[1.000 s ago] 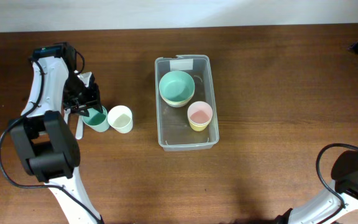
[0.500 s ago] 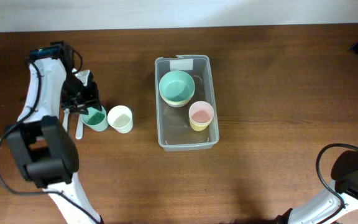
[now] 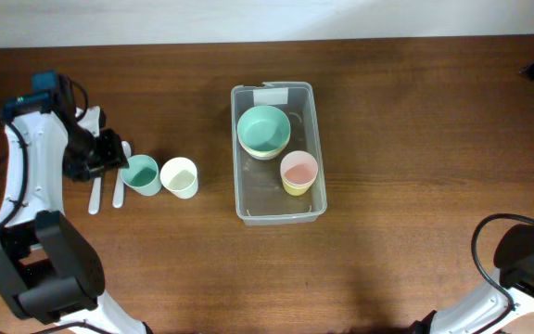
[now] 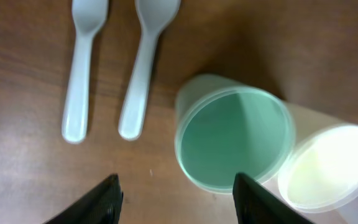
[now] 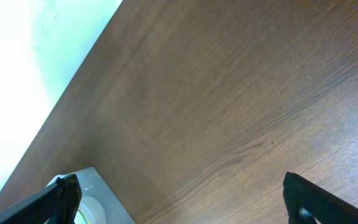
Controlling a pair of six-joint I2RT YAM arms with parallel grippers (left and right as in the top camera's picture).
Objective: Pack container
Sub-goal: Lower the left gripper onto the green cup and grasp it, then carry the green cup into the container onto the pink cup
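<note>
Right wrist: only a corner of the container [image 5: 104,190], bottom left.

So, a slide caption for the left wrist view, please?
Open left gripper by a green cup, with a cream cup and two white spoons nearby.
</note>
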